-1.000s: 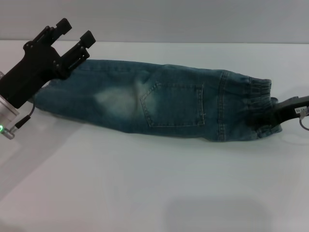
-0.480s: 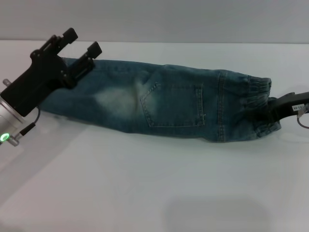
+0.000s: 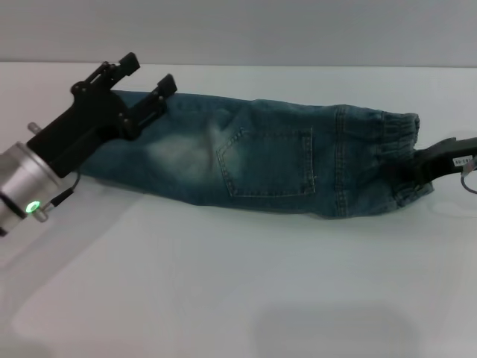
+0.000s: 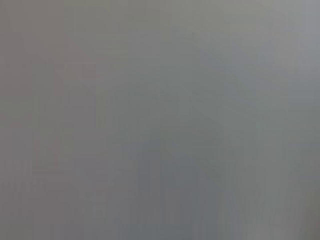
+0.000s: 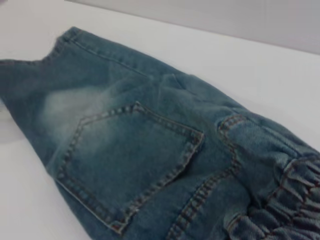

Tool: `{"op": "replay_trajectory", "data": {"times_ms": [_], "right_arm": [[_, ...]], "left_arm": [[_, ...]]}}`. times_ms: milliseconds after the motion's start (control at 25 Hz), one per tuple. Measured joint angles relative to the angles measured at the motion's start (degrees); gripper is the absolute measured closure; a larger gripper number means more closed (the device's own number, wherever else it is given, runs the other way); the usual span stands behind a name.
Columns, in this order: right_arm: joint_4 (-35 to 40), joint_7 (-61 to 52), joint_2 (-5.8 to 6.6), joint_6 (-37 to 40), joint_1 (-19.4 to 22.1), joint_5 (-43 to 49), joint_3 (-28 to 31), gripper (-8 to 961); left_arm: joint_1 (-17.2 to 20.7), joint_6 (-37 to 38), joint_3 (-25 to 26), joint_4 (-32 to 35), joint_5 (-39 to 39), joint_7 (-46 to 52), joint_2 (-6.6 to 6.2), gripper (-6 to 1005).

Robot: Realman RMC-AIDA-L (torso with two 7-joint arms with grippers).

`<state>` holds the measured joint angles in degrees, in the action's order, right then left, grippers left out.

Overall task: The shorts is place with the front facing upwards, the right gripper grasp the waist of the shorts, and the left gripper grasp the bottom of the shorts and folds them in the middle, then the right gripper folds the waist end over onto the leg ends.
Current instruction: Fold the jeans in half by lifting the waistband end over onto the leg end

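The denim shorts (image 3: 261,160) lie folded lengthwise on the white table (image 3: 238,283), back pocket (image 5: 130,150) upward. The ruffled waist (image 3: 395,145) is at the right. My right gripper (image 3: 426,168) reaches in from the right edge and is shut on the waist, its fingertips buried in the ruffles (image 5: 295,200). The leg ends (image 5: 65,35) lie at the left, partly hidden in the head view by my left gripper (image 3: 149,74). That gripper hovers open over them, gripping nothing. The left wrist view shows only plain grey.
The white table stretches wide in front of the shorts and to both sides. A grey wall (image 3: 298,30) runs along the table's far edge, just behind the shorts.
My left gripper has moved right and slightly closer over the leg ends, still open. The waist end at my right gripper has shifted slightly.
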<state>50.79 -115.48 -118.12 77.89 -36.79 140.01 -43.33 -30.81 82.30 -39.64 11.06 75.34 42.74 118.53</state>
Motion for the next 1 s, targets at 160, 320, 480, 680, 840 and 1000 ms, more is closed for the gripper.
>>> {"op": "replay_trajectory", "data": {"times_ms": [160,320,480,680,840,1000], "right_arm": [[4.36,-0.81,0.01,4.96,0.68,-1.23,0.01,884],[12.42,-3.31,-0.08,11.81,2.04,-2.13,0.00,885],[19.22,-5.43,-0.14,17.10,3.26,-4.58,0.10,885],[24.71,-7.13,-0.16,21.58,4.17,-6.94,0.71,885],[25.68,-7.43,-0.17,23.12,4.26,-8.67,1.30,884],[25.79,-7.45,-0.13,24.18,4.28,-10.65,2.47,884]], "left_arm": [[-2.21,-3.95,-0.06,-1.44,0.15,-0.43,-0.02,247],[-4.20,-6.00,-0.75,-3.22,0.16,-1.51,0.06,247],[-6.74,-8.20,-0.92,-6.87,0.17,-4.75,0.14,247],[-9.54,-12.83,-2.02,-11.12,0.19,-8.14,0.32,247],[-10.42,-14.70,-2.28,-13.91,0.23,-10.90,0.51,247],[-11.01,-15.74,-2.29,-16.42,0.30,-13.74,0.53,247]]}}
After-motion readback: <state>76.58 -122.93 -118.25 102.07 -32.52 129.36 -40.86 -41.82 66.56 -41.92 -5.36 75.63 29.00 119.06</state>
